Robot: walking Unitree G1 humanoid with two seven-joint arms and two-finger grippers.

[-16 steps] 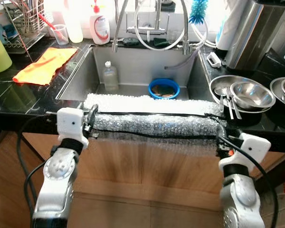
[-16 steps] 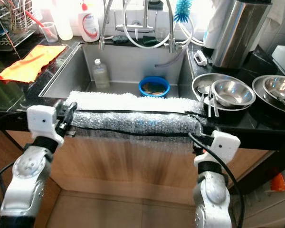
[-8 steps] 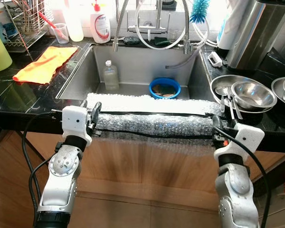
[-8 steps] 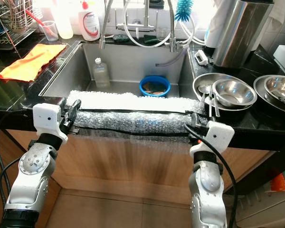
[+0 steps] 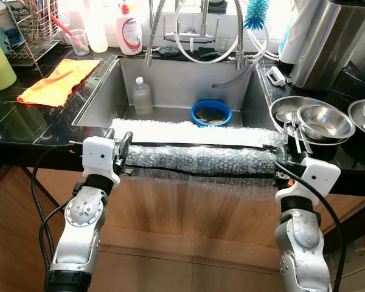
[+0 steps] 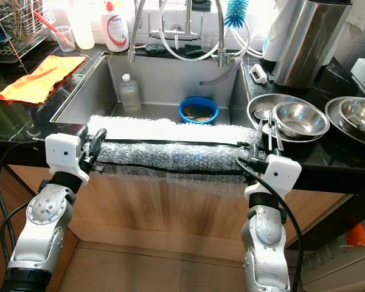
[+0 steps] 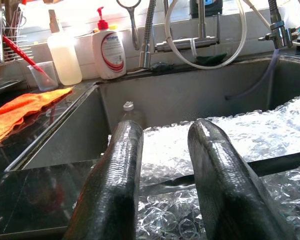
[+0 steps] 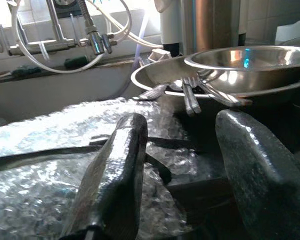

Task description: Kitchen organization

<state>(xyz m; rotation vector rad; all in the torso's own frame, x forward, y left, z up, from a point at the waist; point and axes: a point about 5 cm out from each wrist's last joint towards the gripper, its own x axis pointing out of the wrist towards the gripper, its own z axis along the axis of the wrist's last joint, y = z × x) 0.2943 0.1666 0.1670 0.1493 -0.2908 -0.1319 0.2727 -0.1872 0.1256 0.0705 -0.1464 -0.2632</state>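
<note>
- Bubble wrap [image 5: 198, 159] lay draped over the front edge of the steel sink [image 5: 103, 97], held down by black straps.
- We held the left gripper [image 5: 123, 153] at the wrap's left end, fingers [image 7: 117, 175] apart, gripping nothing.
- We held the right gripper [image 5: 281, 163] at its right end, fingers [image 8: 117, 170] likewise spread, beside the stacked steel bowls [image 5: 313, 121].
- A blue bowl [image 5: 210, 113] and a clear bottle [image 5: 142, 97] stood inside the sink.
</note>
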